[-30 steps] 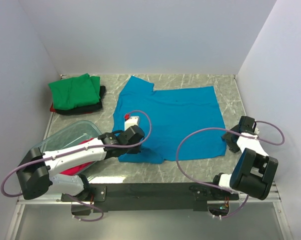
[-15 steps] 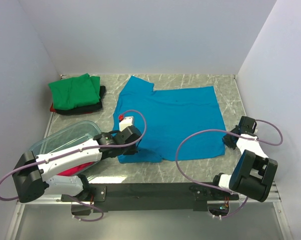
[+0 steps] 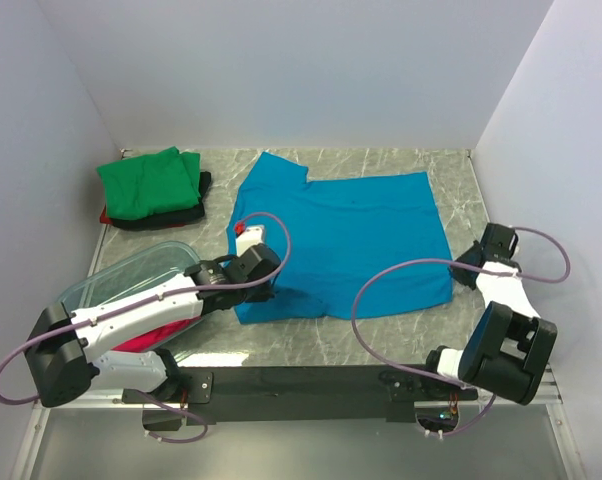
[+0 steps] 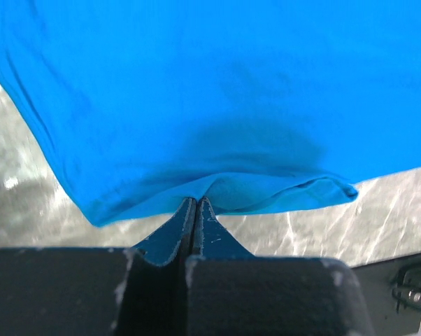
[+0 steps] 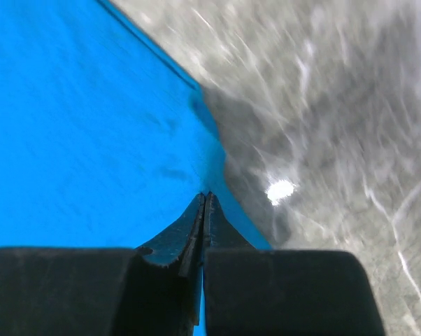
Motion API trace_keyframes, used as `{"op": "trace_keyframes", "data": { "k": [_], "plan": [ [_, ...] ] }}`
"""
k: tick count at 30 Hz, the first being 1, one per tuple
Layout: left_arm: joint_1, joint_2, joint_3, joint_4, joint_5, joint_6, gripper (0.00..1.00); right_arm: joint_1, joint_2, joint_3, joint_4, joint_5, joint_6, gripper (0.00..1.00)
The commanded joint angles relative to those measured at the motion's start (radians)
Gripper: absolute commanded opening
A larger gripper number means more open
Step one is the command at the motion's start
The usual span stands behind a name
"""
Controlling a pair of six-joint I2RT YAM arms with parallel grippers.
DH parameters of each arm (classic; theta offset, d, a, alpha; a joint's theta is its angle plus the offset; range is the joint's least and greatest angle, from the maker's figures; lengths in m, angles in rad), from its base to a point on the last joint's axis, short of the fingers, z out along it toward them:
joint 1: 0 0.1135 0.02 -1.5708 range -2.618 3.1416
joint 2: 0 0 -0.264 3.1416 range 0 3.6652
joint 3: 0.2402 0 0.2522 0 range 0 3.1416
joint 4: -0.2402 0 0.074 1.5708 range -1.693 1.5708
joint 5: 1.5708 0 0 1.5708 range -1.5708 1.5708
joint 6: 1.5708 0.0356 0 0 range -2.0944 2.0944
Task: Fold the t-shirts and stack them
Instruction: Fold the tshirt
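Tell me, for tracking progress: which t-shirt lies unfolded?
The bright blue t-shirt, spread over the table's middle; the green t-shirt lies folded at far left.

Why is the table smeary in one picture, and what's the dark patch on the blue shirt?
Right wrist view: the table is blurred, with a white glare spot. Left wrist view: a shadow beyond the left end effector on the blue t-shirt. Top view: sharp.

A clear plastic bin (image 3: 109, 277) lies tilted at the near left of the grey marble-patterned table (image 3: 461, 175). Plain white walls (image 3: 281, 70) close in the table on three sides. A black bar (image 3: 311, 380) runs along its near edge.
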Motion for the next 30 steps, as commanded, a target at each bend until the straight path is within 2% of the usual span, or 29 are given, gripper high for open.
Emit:
{"op": "trace_keyframes", "data": {
  "k": [1,5,8,12,17,18,21,22,23,26,30],
  "plan": [
    [0.048,0.013,0.019,0.115,-0.006,0.091,0.01,0.049,0.034,0.108,-0.010,0.044,-0.043,0.00],
    [0.077,0.045,0.035,0.166,-0.001,0.160,0.01,0.140,0.080,0.192,-0.036,0.067,-0.058,0.00],
    [0.096,0.071,0.044,0.202,0.019,0.212,0.01,0.197,0.149,0.276,-0.074,0.135,-0.066,0.00],
    [0.135,0.101,0.049,0.240,0.025,0.270,0.01,0.246,0.260,0.388,-0.099,0.135,-0.071,0.00],
    [0.206,0.105,0.050,0.317,0.070,0.305,0.01,0.263,0.307,0.473,-0.088,0.072,-0.084,0.21],
    [0.215,0.108,0.062,0.323,0.071,0.321,0.00,0.263,0.287,0.470,-0.088,0.078,-0.081,0.28],
    [0.250,0.125,0.076,0.350,0.080,0.350,0.01,0.261,0.198,0.414,-0.072,0.128,-0.074,0.39],
    [0.276,0.128,0.082,0.363,0.086,0.355,0.01,0.261,0.171,0.397,-0.068,0.141,-0.072,0.47],
    [0.289,0.136,0.085,0.369,0.094,0.361,0.01,0.261,0.146,0.381,-0.070,0.152,-0.071,0.50],
    [0.342,0.142,0.084,0.390,0.108,0.378,0.01,0.263,0.075,0.332,-0.120,0.210,-0.061,0.52],
    [0.415,0.140,0.088,0.410,0.142,0.401,0.01,0.263,0.067,0.246,-0.153,0.296,-0.037,0.52]
  ]
}}
